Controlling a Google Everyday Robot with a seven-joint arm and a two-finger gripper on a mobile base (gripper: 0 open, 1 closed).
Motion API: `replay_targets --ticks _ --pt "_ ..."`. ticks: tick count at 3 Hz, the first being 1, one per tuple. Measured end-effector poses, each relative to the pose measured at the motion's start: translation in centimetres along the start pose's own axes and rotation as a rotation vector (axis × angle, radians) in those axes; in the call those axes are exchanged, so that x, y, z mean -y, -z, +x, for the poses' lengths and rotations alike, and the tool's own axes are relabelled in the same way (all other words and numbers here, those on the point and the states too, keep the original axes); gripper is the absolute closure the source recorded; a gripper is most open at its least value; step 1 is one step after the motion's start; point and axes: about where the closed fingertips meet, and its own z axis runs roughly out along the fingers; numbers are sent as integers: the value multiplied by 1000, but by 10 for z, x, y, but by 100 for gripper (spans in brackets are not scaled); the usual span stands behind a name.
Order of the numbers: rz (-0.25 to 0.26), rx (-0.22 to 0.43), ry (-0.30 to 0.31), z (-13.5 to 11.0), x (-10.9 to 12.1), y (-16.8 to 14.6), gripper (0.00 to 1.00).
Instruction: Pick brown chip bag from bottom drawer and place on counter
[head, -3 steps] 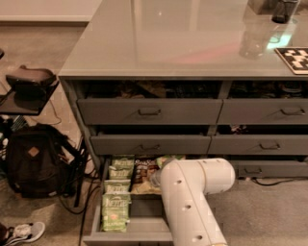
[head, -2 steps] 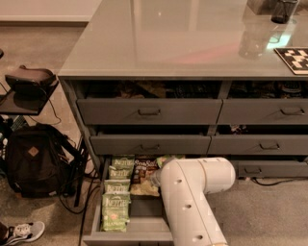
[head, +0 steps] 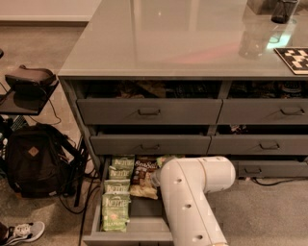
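Observation:
The bottom drawer [head: 126, 237] is pulled out at the lower left. The brown chip bag [head: 143, 171], dark with white lettering and a tan lower part, lies in it, just right of a column of pale green Kettle bags [head: 115, 194]. My white arm [head: 192, 192] reaches down into the drawer over its right half. My gripper [head: 155, 178] is almost wholly hidden behind the arm, with only a grey bit showing at the brown bag's right edge. The counter [head: 183, 38] spans the top of the view.
The upper drawers [head: 149, 111] and middle drawers [head: 150, 144] stand slightly ajar. On the counter's right are a checkered board [head: 293, 58], a bright reflection [head: 252, 42] and a dark cup [head: 284, 9]. A black backpack [head: 33, 161], cables, a shoe [head: 21, 230] and a stand [head: 29, 81] are at the left.

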Motion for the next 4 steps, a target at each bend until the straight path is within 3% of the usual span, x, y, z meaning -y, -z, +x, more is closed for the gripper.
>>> replay_targets --ticks 1,2,4 --pt "37 -5 -12 -3 9 -9 100" --pt "37 -6 -12 -3 9 -9 81" --pt "37 -6 -12 -3 9 -9 35"
